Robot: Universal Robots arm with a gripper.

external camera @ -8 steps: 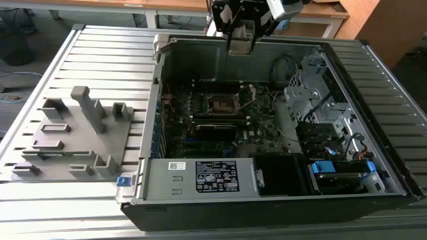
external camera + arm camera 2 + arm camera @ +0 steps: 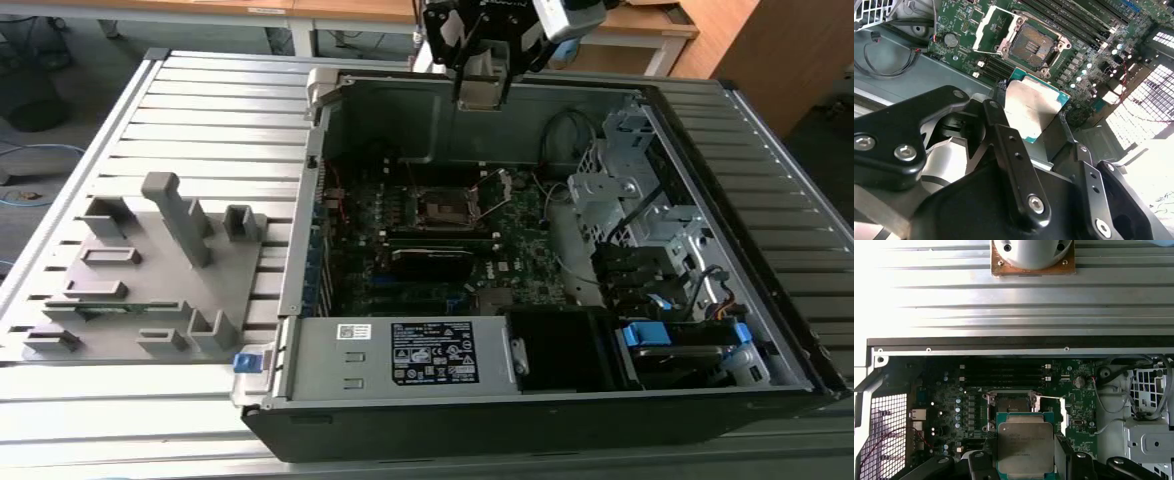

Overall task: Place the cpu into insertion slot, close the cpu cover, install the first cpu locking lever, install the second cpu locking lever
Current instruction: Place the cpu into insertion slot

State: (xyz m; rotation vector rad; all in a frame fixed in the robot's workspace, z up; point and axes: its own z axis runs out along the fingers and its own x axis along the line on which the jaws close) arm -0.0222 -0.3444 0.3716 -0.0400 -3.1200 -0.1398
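My gripper hangs over the far wall of the open computer case, high above the motherboard. It is shut on the cpu, a flat square chip with a dull metal top and a green edge, held by two opposite sides between the black fingers. The cpu also shows in the first wrist view. The insertion slot lies open below with its dark centre bare, seen in both wrist views. The cpu cover is swung up beside the slot.
Long black memory slots lie beside the slot. Drive cages, cables and a power supply crowd the case. A grey fixture tray sits on the slatted metal table at the exterior view's left.
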